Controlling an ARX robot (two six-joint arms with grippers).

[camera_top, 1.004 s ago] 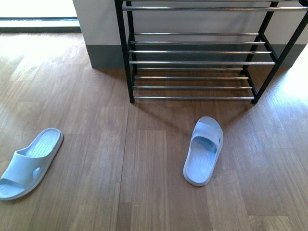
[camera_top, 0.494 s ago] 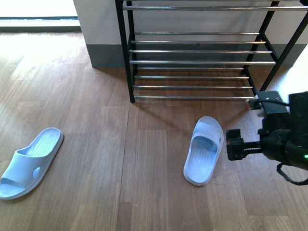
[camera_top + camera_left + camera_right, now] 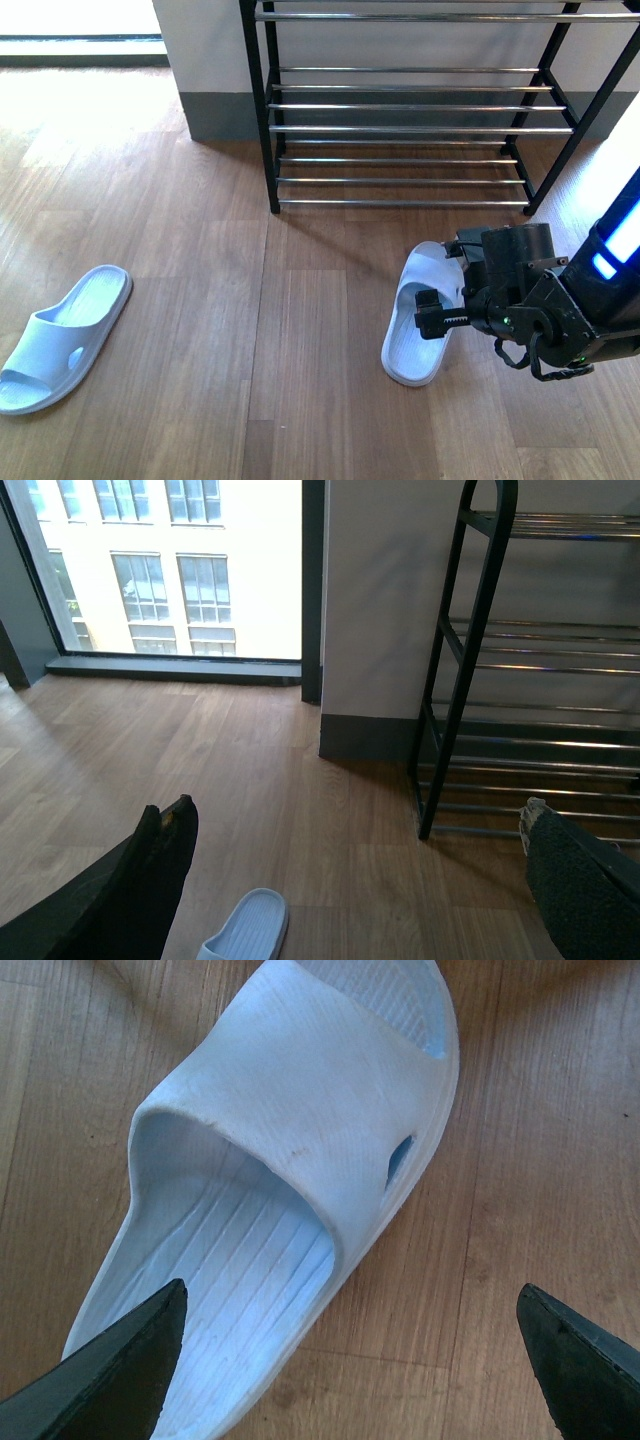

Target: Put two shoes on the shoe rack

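Slide (image 3: 408, 352) nearest the rack (image 3: 400, 182), on the right, now has the right gripper (image 3: 440, 318) over it. The arm swung in from the right within the last two seconds, fingers spread wide, apparently not touching yet. A pickup looks close. The other slide (image 3: 60, 335) lies far left.

Two seconds ago the right arm (image 3: 590, 300) was out of view; it has since swung in from the right edge. Its right gripper (image 3: 445, 305), which was just beside the pale blue slide (image 3: 405, 350) a second ago, has moved left and now hangs over the slide's middle, jaws spread wide.
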